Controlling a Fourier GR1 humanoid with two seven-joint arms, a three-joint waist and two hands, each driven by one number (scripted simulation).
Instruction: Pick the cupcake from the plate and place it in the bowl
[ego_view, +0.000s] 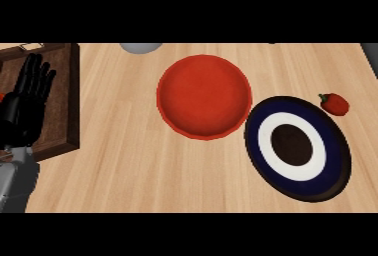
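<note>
red bowl (204, 96) at upper centre and the ringed plate (297, 147) at right are both sitting without any cupcake in sight, so you're facing a step i can't name, your left hand (28, 95) resting open at upper left, your right hand out of frame.

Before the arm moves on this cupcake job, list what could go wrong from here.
1. No cupcake shows on the dark blue and white plate or in the red bowl, so a reach may close on nothing.
2. The red pepper lies close beside the plate's far rim and might get mistaken for the target.
3. Only the left hand shows, resting open at the left edge; the right is out of view.
</note>
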